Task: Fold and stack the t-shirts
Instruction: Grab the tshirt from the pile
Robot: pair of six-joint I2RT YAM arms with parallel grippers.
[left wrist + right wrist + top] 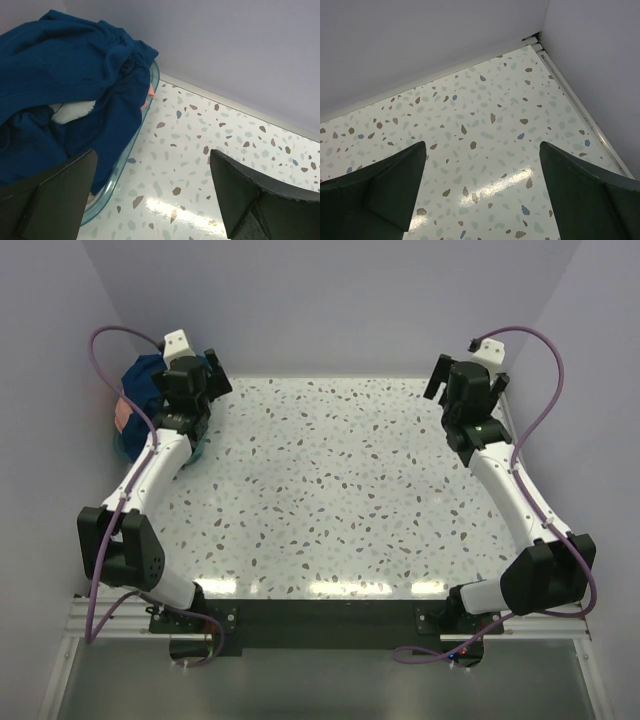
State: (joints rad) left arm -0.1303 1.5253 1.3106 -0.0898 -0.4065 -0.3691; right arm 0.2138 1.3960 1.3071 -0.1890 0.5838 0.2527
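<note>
Fingers (380,192) apart above speckled table (485,125).

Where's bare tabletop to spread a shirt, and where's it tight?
Bare: the table between the arms, back wall to near edge, plus the far right corner under the right hand. Crowded: far left corner, where the left hand hangs by the teal basket heaped with the navy t-shirt.

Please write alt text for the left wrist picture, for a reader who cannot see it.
A crumpled navy blue t-shirt is heaped in a teal basket at the left, with salmon-pink cloth peeking at its rim. The open, empty left hand frames the speckled table, beside a pale wall.
</note>
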